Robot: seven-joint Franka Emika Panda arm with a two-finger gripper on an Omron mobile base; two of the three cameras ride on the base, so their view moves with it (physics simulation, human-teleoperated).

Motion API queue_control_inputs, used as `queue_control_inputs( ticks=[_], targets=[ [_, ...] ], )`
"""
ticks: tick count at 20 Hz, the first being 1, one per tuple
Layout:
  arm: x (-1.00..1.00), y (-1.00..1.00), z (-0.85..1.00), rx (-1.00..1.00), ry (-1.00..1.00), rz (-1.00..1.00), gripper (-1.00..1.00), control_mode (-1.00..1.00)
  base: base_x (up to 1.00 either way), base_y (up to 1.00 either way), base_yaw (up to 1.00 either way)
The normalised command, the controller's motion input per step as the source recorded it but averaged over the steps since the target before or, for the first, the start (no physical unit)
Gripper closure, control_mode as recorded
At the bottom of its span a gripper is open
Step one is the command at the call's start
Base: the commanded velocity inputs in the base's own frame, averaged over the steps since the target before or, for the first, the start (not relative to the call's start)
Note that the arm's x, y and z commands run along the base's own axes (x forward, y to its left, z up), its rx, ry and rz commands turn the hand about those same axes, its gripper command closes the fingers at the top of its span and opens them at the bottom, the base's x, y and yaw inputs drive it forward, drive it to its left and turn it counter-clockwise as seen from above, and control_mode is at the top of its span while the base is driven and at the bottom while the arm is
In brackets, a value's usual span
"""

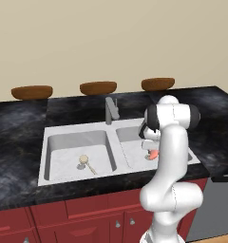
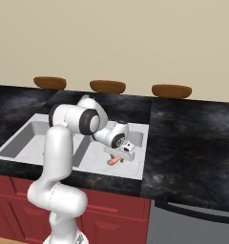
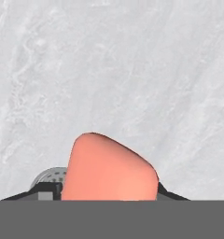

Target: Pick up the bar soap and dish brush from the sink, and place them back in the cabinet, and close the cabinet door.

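we are on the soap pickup: our gripper [image 2: 117,159] sits low in the sink's [image 1: 54,176] right basin, the bar soap [image 3: 109,170] between its fingers. whether they grip yet, we cannot tell. next we likely need a firm squeeze, then a straight lift; the dish brush [image 1: 86,162] waits in the other basin

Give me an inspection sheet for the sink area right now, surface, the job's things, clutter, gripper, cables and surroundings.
Surface: black marbled counter around the double-basin sink.
Job's things: bar soap in the right basin, between the finger tips; dish brush lying flat in the left basin. Cabinet: red doors below the sink, closed.
Clutter: three brown stool backs behind the counter.
Gripper: gripper down in the right basin, jaws on either side of the soap; firm grip cannot be told.
Cables: nothing seen.
Surroundings: grey faucet, red cabinet doors below, beige wall.
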Motion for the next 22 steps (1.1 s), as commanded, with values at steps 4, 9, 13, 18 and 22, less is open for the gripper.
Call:
queue_control_inputs(
  ticks=[4,9,13,18,22],
  targets=[
    [0.00,-0.01,0.34,0.00,0.00,0.00,1.00,-1.00,0.00,0.00,0.00],
    [0.00,-0.04,0.58,0.00,0.00,0.00,1.00,-1.00,0.00,0.00,0.00],
    [0.00,-0.02,0.67,0.00,0.00,0.00,1.00,-1.00,0.00,0.00,0.00],
    [-0.01,0.00,0.63,0.00,0.00,0.00,1.00,-1.00,0.00,0.00,0.00],
    [-0.05,0.01,0.62,0.00,0.00,0.00,1.00,-1.00,0.00,0.00,0.00]
  ],
)
